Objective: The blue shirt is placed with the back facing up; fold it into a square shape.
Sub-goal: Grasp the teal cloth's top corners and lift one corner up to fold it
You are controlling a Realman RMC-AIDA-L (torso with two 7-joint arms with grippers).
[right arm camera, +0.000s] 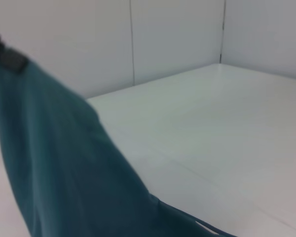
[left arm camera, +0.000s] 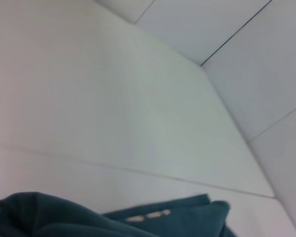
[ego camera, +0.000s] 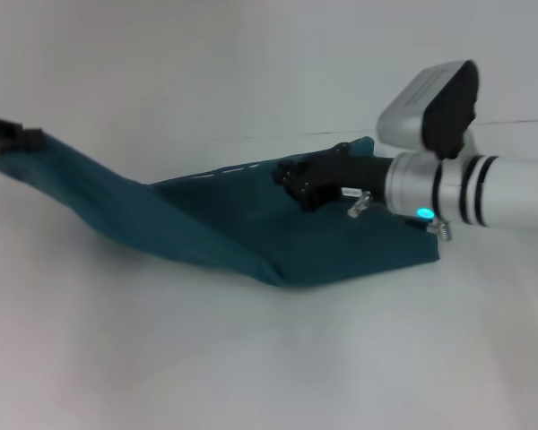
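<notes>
**Open counter in front, shirt and arm filling the middle**

The white counter (ego camera: 251, 358) is lying bare across the lower part of the head view and along the upper left. The blue shirt (ego camera: 251, 224) is stretching from the left hand (ego camera: 4, 139) at the far left edge toward centre right, where the right hand (ego camera: 300, 184) and its arm are blocking passage above the cloth.

The right hand (ego camera: 296, 182) is showing black, with a shiny silver arm behind it, black rings, a small blue light, and a grey-and-black box.
</notes>
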